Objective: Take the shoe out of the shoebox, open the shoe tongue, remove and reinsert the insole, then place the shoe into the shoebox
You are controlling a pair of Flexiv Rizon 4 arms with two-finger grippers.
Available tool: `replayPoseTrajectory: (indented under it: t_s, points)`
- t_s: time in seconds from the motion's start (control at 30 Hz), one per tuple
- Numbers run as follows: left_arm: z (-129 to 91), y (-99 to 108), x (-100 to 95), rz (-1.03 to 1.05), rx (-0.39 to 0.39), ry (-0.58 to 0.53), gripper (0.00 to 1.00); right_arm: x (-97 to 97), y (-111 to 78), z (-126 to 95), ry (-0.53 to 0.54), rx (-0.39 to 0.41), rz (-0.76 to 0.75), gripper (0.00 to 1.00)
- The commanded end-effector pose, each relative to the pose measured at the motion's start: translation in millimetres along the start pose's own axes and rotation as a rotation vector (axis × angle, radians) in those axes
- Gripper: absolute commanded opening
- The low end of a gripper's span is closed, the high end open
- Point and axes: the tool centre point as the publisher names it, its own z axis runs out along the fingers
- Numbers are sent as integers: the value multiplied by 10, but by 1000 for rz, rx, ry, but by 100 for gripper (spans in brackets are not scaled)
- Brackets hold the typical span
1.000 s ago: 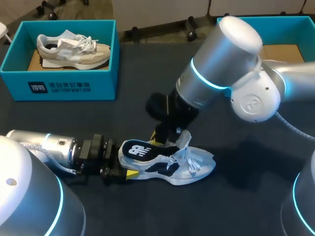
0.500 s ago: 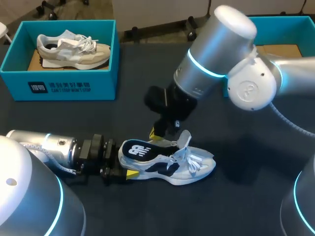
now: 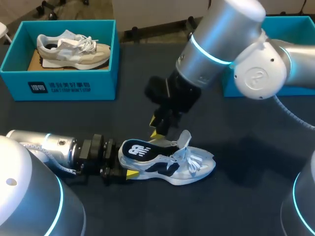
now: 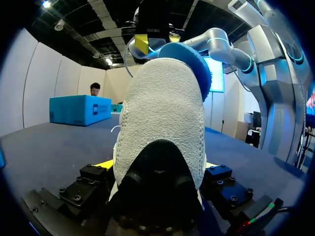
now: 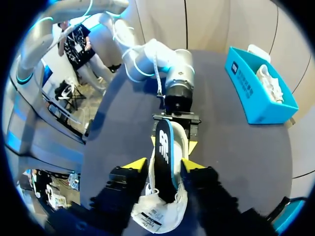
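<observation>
On the dark table (image 3: 256,196): at 10 o'clock, a teal shoebox (image 3: 69,88); at 2 o'clock, a second teal box (image 3: 295,29) by the far edge; near 6 o'clock, a pale blue-and-white shoe (image 3: 167,164) on its sole, toe toward 3 o'clock, well apart from both boxes.

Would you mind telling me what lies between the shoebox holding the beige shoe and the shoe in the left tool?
Nothing: the head view shows only bare table between that shoebox and the shoe.
</observation>
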Motion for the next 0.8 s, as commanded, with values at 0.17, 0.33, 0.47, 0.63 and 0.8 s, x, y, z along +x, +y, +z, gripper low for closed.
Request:
replayPoseTrajectory:
  t_s: [0.17, 0.33, 0.47, 0.63, 0.8]
  points:
    - [7, 1, -6, 0, 1, -1, 0, -147, -27, 337, 31, -13, 16, 53]
    - [7, 1, -6, 0, 1, -1, 0, -144, -82, 440, 60, -32, 27, 49]
    - [7, 1, -6, 0, 1, -1, 0, -126, -109, 522, 78, -34, 32, 47]
    - [7, 1, -6, 0, 1, -1, 0, -141, -157, 659, 105, -50, 39, 47]
    - [7, 1, -6, 0, 1, -1, 0, -156, -186, 755, 126, -68, 36, 47]
